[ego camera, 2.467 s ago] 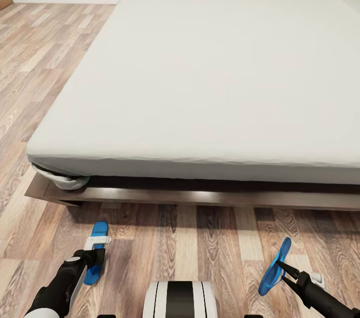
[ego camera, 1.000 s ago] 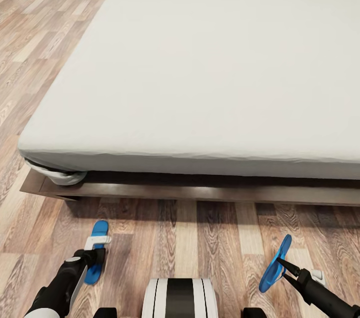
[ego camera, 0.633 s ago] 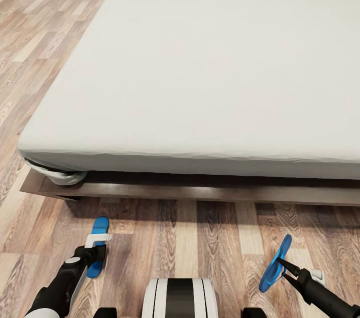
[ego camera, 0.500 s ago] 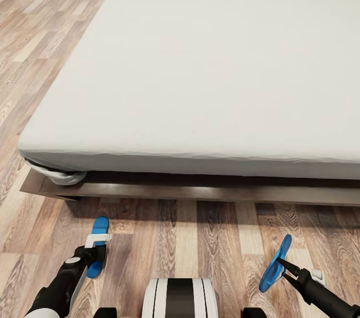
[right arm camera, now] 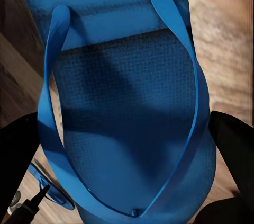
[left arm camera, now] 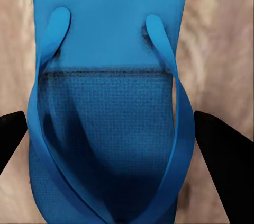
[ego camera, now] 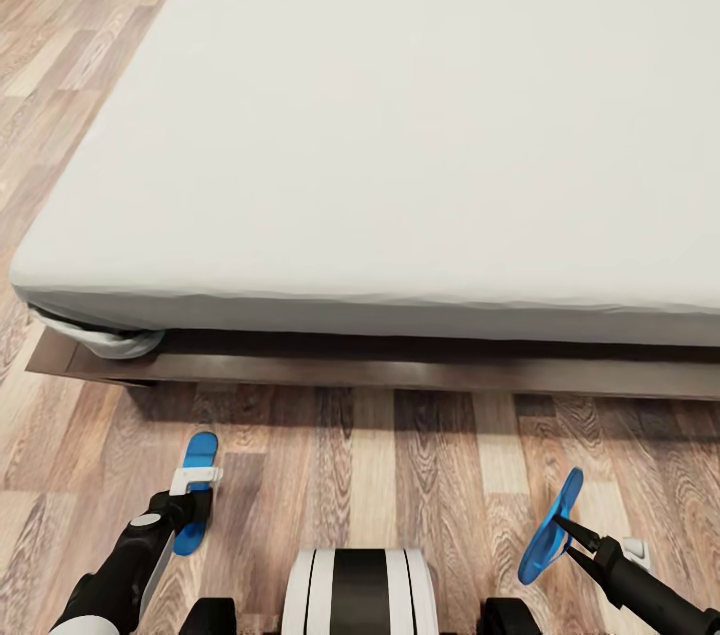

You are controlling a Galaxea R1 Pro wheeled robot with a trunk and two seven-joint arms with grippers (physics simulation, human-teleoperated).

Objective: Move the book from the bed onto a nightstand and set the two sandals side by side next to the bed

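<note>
So the bed takes up most of the head view, pale mattress on a dark wood frame, with plank floor running along its near edge and off past its corner. A bit of sheet bunches out under the mattress at that corner.

Both sandals are on the floor side of the bed's near edge, well apart from each other. The left sandal is just out from the bed's corner, flat or nearly flat over the floor, heel end pointing at the frame. The left gripper is right on top of it. In the left wrist view the sandal sits between the two dark fingers, one on each side of it, but whether they actually touch the edges I can't tell, so no call on pinched or loose.

The right sandal is further along the bed's near edge, tipped up on its edge and clear of the floor. The right gripper has its thin tips narrowed onto it, holding it. The right wrist view has the strap side of that sandal up close, dark fingers flanking it.

The robot's white and black trunk sits between the two arms.
</note>
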